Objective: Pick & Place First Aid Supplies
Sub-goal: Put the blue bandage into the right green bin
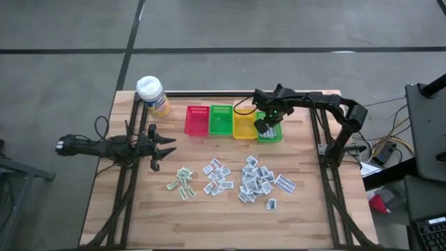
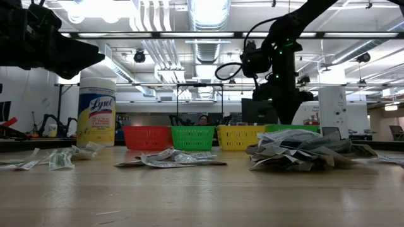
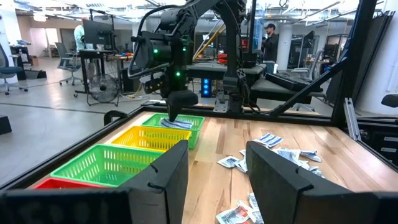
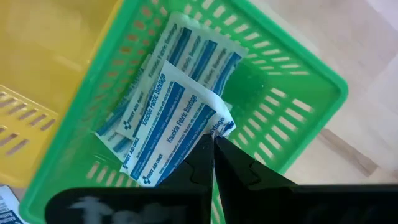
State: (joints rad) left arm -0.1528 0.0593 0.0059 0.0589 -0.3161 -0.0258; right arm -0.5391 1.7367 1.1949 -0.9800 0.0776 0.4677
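Four small baskets stand in a row at the table's far side: red, green, yellow and a second green one. My right gripper points down into that rightmost green basket, shut on a white and blue bandage packet. Other packets lie on the basket's floor beneath it. Several more packets lie in loose heaps on the table. My left gripper waits open at the table's left, level, with nothing between its fingers. My right gripper pinches the packet by one corner between its two fingertips, coming from above and pointing down. The packet spreads out slanted from the fingers inside the green basket, above the other packets. Whether it rests on them I cannot tell.
A yellow canister with a white cap stands at the far left corner of the table. The near edge of the wooden table is bare. A person stands in the room beyond the table.
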